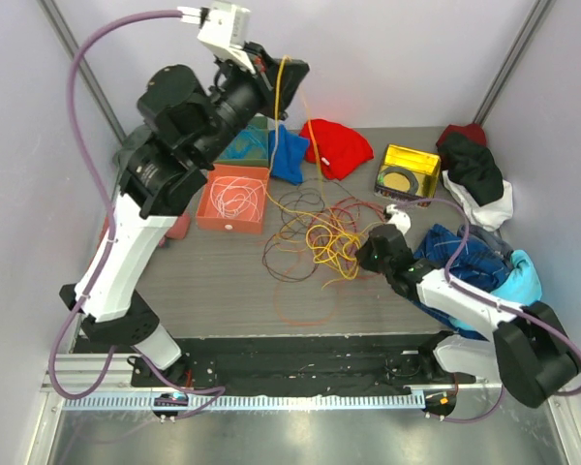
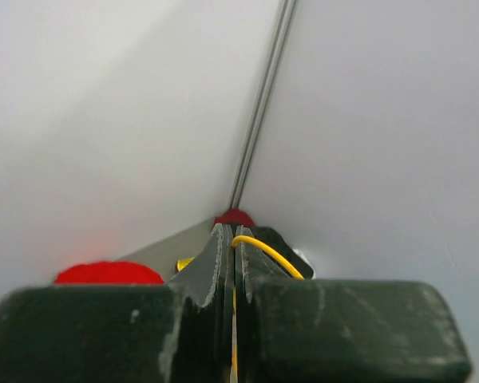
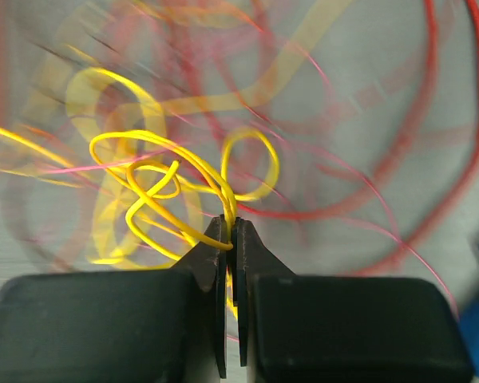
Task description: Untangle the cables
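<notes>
We see the left pincer (image 2: 232, 236) raised high, clamped shut on a yellow cable (image 2: 268, 254) that runs down toward the tangle of cables (image 1: 315, 237) on the counter (image 1: 213, 281). The right pincer (image 3: 230, 227), low at the tangle, pinches knotted yellow loops (image 3: 144, 134).

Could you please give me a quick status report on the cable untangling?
Left hand raised, shut on thin yellow cable. Right hand low, shut on knotted yellow cable loops. Red and dark brown cables tangled around them.
</notes>
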Controlling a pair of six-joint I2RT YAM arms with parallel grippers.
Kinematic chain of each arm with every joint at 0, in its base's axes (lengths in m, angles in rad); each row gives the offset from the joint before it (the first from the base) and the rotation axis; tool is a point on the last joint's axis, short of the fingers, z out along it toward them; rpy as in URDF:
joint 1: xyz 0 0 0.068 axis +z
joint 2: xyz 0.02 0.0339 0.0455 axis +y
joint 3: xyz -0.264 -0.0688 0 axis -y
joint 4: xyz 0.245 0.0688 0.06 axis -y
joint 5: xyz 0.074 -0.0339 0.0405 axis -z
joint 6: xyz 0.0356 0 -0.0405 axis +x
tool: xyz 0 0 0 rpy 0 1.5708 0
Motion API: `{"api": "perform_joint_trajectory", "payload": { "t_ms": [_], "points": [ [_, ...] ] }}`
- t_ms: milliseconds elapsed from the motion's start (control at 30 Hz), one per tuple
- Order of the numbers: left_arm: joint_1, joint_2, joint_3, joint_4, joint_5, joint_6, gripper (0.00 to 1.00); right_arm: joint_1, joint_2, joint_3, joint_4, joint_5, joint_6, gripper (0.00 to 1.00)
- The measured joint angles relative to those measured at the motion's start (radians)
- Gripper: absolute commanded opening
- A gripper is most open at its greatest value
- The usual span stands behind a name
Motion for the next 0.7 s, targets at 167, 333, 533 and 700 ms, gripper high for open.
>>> {"api": "perform_joint_trajectory", "payload": {
  "t_ms": [167, 333, 533, 700],
  "points": [
    [0.0, -0.036, 0.051, 0.051, -0.019, 0.032, 0.0, -0.027, 0.122, -0.062, -0.048, 0.004, 0.038, 0.3],
    [0.0, -0.055, 0.09, 0.102, -0.021, 0.052, 0.0, -0.037, 0.096, -0.088, -0.041, -0.008, 0.053, 0.52],
    [0.0, -0.048, 0.07, 0.113, -0.021, 0.056, 0.0, -0.036, -0.105, -0.053, -0.105, -0.017, 0.033, 0.66],
    [0.0, -0.005, 0.046, 0.106, -0.021, 0.056, 0.0, -0.032, -0.231, 0.117, -0.185, -0.048, -0.03, 0.68]
  ]
}}
